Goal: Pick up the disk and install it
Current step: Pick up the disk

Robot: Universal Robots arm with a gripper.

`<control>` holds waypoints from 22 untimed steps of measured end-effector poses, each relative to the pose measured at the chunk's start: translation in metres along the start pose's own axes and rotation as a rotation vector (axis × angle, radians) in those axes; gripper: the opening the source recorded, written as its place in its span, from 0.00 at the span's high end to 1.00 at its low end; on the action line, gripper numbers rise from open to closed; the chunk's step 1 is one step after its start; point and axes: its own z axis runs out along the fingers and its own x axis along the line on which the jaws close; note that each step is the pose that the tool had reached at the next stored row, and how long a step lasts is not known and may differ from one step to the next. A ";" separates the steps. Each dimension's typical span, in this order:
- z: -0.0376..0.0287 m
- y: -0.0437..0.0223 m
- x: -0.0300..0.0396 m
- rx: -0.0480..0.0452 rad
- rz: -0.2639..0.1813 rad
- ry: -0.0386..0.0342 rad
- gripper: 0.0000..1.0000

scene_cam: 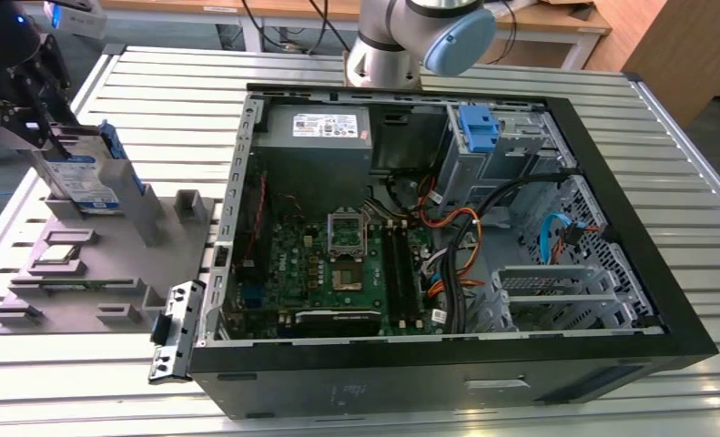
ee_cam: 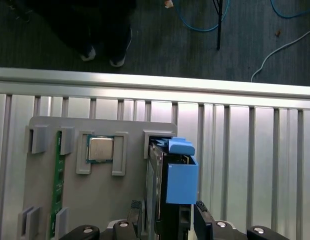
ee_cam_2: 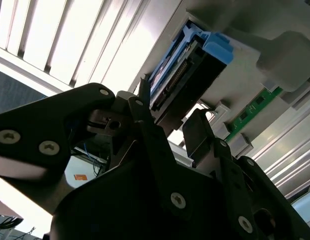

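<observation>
The disk (scene_cam: 89, 182) stands on edge in a slot of the grey holder (scene_cam: 93, 273) at the exterior view's left: silver metal with a blue-and-white label and a blue bracket. My gripper (scene_cam: 46, 127) hangs right over its top edge. In the first wrist view the disk (ee_cam: 177, 180) runs between my two black fingers (ee_cam: 136, 215), one on each side. In the second wrist view the disk (ee_cam_2: 185, 75) sits past the fingertips (ee_cam_2: 143, 92), with a sliver of light between it and the other finger. My gripper (ee_cam: 167, 214) is open around the disk.
The open computer case (scene_cam: 651, 300) lies at the exterior view's right, with a grey power supply (scene_cam: 323, 127), a bare blue bracket (scene_cam: 479, 127) in the drive bay and loose cables. The holder also carries a processor (ee_cam: 100, 149) and a green memory stick (ee_cam: 58, 175). A person's shoes (ee_cam: 100, 57) stand beyond the slatted table's edge.
</observation>
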 end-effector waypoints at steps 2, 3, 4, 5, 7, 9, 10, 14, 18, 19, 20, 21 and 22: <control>0.0000 -0.0005 0.0000 0.0001 0.000 0.0000 0.47; 0.0000 -0.0005 0.0000 0.0000 0.000 0.0000 0.47; 0.0001 -0.0005 0.0000 -0.0001 0.000 0.0001 0.47; 0.0001 -0.0006 0.0001 -0.0001 0.000 0.0001 0.47; 0.0003 -0.0006 0.0001 -0.0001 0.000 0.0001 0.47; 0.0005 -0.0006 0.0000 0.0001 0.000 0.0000 0.47; 0.0008 -0.0007 -0.0003 0.0005 0.000 -0.0002 0.47; 0.0007 -0.0006 -0.0008 0.0001 0.001 0.0000 0.47; 0.0008 -0.0006 -0.0013 0.0001 0.001 -0.0001 0.47; 0.0008 -0.0006 -0.0014 0.0000 0.001 0.0000 0.47; 0.0008 -0.0007 -0.0014 0.0001 0.001 0.0000 0.47; 0.0008 -0.0007 -0.0014 0.0001 0.001 0.0000 0.47; 0.0008 -0.0007 -0.0015 0.0001 0.001 0.0000 0.47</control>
